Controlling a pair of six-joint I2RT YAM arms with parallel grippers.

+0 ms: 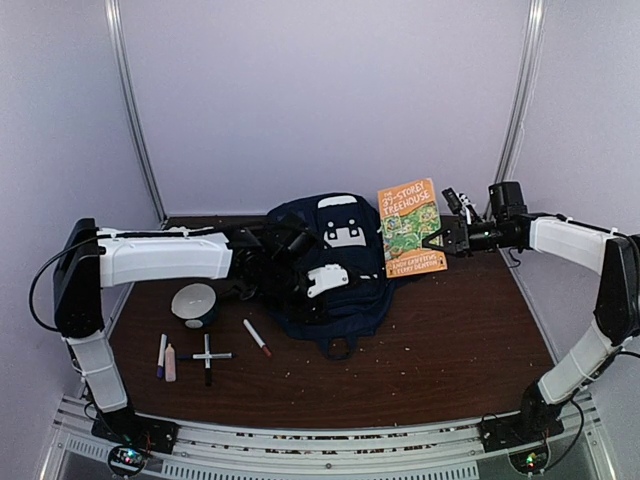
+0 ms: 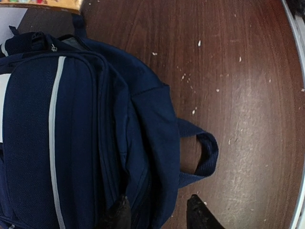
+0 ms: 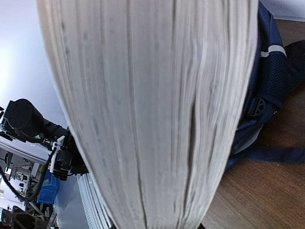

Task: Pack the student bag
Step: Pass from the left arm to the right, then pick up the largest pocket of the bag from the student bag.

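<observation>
The student bag [image 1: 335, 262], navy with white stripes and patches, lies in the middle of the table. My left gripper [image 1: 292, 262] is over its left side. In the left wrist view its dark fingertips [image 2: 116, 214] stand apart, one on the bag [image 2: 71, 143] and one over the bare wood, with the bag's side fold between them; nothing is pinched. The carry loop [image 2: 207, 152] lies just ahead. My right gripper [image 1: 440, 241] is shut on an orange book [image 1: 410, 228], held upright at the bag's right edge. The book's page edges [image 3: 152, 114] fill the right wrist view and hide the fingers.
A round white and blue object [image 1: 195, 303] sits left of the bag. A red-tipped marker [image 1: 256, 337], two crossed pens [image 1: 207, 355], another pen [image 1: 162, 355] and a pale stick [image 1: 170, 362] lie near the front left. Crumbs dot the brown table [image 1: 450, 340].
</observation>
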